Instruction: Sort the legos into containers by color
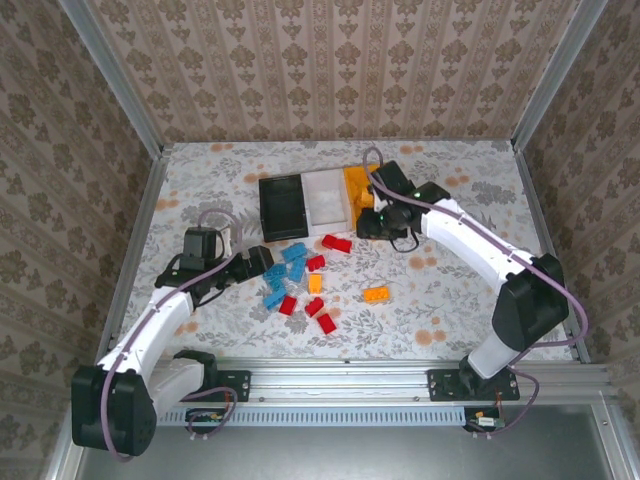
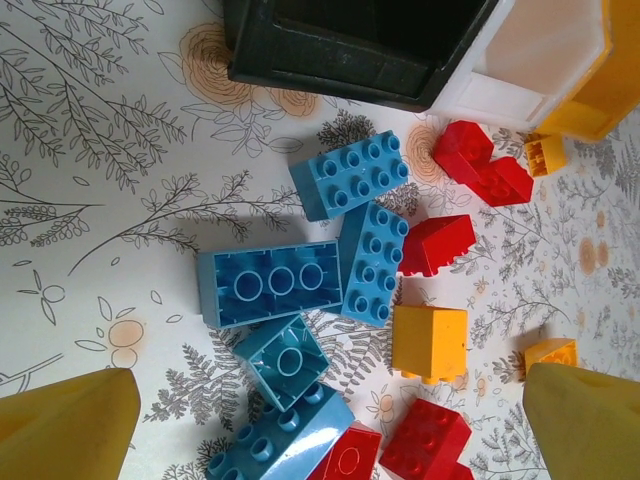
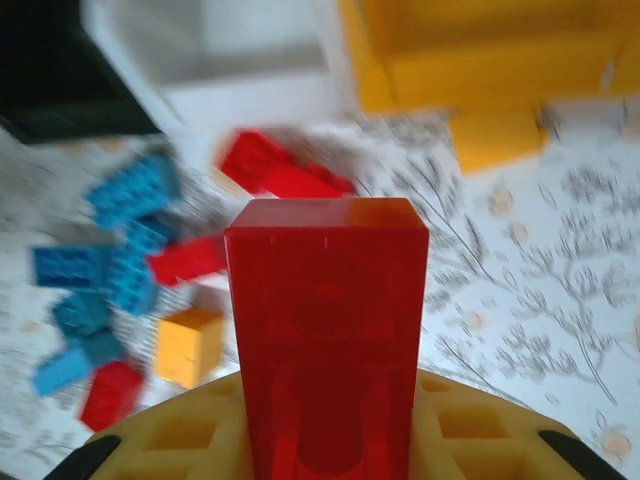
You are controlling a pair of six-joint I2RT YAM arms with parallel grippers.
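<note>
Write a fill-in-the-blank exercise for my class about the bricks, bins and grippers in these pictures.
1. The right gripper is shut on a ____ brick.
2. The ____ bin stands between the black bin and the yellow bin.
3. The bricks lying nearest the open left gripper are ____.

Missing words: red; white; blue.

Light was bright and even everywhere, just soft short shadows beside the blue legos [image 2: 268, 283] in the sharp left wrist view, but the right wrist view was smeared with blur, only the close red lego [image 3: 326, 320] halfway crisp.
</note>
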